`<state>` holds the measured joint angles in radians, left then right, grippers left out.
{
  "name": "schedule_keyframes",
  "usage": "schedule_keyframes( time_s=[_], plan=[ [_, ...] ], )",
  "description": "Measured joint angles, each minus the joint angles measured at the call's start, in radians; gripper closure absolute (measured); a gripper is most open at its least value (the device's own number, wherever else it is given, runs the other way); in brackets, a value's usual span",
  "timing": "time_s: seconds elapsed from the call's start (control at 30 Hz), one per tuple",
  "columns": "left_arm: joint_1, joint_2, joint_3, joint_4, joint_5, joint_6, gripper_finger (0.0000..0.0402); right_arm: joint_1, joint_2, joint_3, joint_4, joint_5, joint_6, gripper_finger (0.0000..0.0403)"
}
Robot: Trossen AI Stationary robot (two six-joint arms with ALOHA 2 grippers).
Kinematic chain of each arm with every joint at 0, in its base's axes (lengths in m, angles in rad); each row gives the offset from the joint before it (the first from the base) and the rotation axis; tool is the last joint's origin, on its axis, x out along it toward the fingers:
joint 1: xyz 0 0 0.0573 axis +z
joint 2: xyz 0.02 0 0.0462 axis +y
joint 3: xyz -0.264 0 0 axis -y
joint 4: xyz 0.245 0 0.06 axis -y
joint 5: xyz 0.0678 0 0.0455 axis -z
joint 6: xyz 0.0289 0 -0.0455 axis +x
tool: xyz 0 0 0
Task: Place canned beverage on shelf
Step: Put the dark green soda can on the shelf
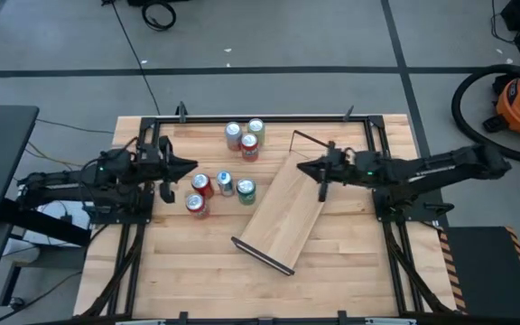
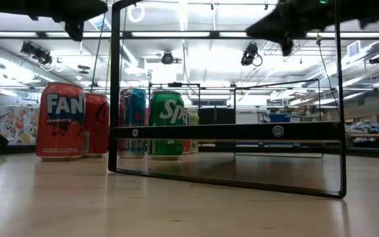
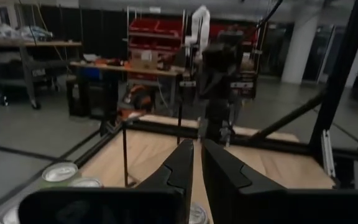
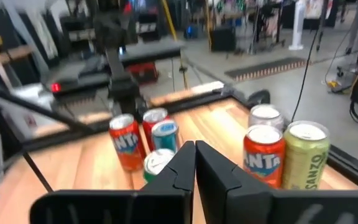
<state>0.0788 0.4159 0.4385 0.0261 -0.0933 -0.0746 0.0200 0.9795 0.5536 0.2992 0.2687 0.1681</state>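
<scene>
Desk (image 1: 350, 262): wooden top inside a black rail frame. Seven cans stand on it in two groups.

Far group, three cans close together: silver-topped can (image 1: 233, 134), pale green can (image 1: 255, 129), red can (image 1: 250, 146). The right wrist view shows them as an orange Fanta (image 4: 263, 163), a green can (image 4: 304, 162) and a silver one (image 4: 265, 117) behind.

Near group, four cans: red can (image 1: 203, 186), second red can (image 1: 196, 206), blue can (image 1: 225, 183), green Sprite can (image 1: 246, 190). In the low view these read as Fanta (image 2: 61, 121), a red cola can (image 2: 97, 124), blue can (image 2: 134, 122), Sprite (image 2: 166, 124).

Shelf (image 1: 287, 209): light-wood plank lying diagonally on the desk, right of the near group, black wire frames at both short ends. No can on it. Its near wire frame (image 2: 226, 99) stands between the low camera and the cans (the blue can and Sprite are seen through it).

Left tool (image 1: 188, 166): held above the desk just left of the near group, pointing toward the shelf. Fingers (image 3: 219, 174) nearly together with only a thin gap, holding nothing.

Right tool (image 1: 305, 165): over the far end of the shelf, pointing toward the cans. Fingers (image 4: 213, 168) closed to a narrow slit, empty. The Sprite can (image 4: 159, 163) sits just ahead of the tips, with the Fanta (image 4: 125, 142) and blue can (image 4: 165, 135) beyond it.

Both tools are clear of all cans; the near group lies between them.
</scene>
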Motion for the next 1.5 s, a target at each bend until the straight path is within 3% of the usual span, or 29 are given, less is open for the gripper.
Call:
schedule_keyframes(
  time_s=[0.17, 0.33, 0.63, 0.87, 1.27, 1.5],
  plan=[
    [0.000, 0.050, 0.012, -0.002, -0.002, 0.000, 0.0351, 0.014, 0.170, 0.184, -0.117, -0.001, -0.032, 0.0383],
    [0.000, 0.063, 0.014, -0.002, -0.042, 0.004, 0.0303, 0.020, 0.312, 0.353, -0.253, -0.001, -0.063, 0.0371],
    [0.000, 0.063, 0.032, -0.043, -0.043, 0.000, 0.0215, 0.020, 0.548, 0.627, -0.509, -0.038, -0.085, 0.0276],
    [0.000, 0.069, 0.156, -0.278, -0.043, -0.019, 0.0210, 0.020, 0.716, 0.829, -0.653, -0.075, -0.120, 0.0204],
    [0.000, 0.068, 0.160, -0.287, -0.043, 0.008, 0.0210, 0.013, 0.969, 1.133, -0.882, -0.058, -0.180, 0.0082],
    [0.000, 0.068, 0.160, -0.293, -0.044, 0.011, 0.0210, -0.012, 1.070, 1.236, -0.994, -0.053, -0.144, 0.0050]
  ],
)
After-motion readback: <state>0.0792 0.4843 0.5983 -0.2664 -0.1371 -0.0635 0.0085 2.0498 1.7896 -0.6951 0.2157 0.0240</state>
